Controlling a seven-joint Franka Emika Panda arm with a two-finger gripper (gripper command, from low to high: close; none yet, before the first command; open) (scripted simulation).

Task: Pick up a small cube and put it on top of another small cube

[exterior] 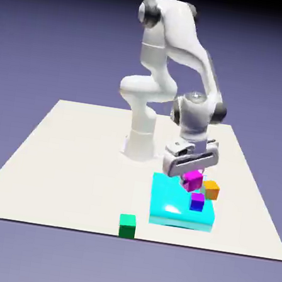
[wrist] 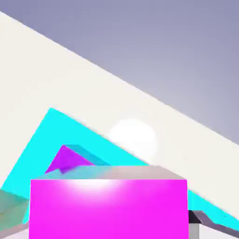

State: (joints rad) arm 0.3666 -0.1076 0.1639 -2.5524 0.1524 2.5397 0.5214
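The small magenta-pink cube (exterior: 193, 179) hangs between the fingers of my gripper (exterior: 192, 180), which is shut on it just above the cyan block (exterior: 172, 202). In the hand view the same cube (wrist: 108, 207) fills the bottom of the picture and hides most of the fingertips. Just below and in front of it, on the cyan block, sits a purple-topped cube with blue sides (exterior: 197, 201), whose purple top (wrist: 65, 160) shows beyond the held cube. The cyan block (wrist: 42, 140) spreads behind them.
An orange cube (exterior: 211, 190) sits at the cyan block's far right edge, close to the gripper. A green cube (exterior: 127, 225) stands near the table's front edge, left of the cyan block. The cream table (exterior: 71, 158) stretches to the exterior view's left.
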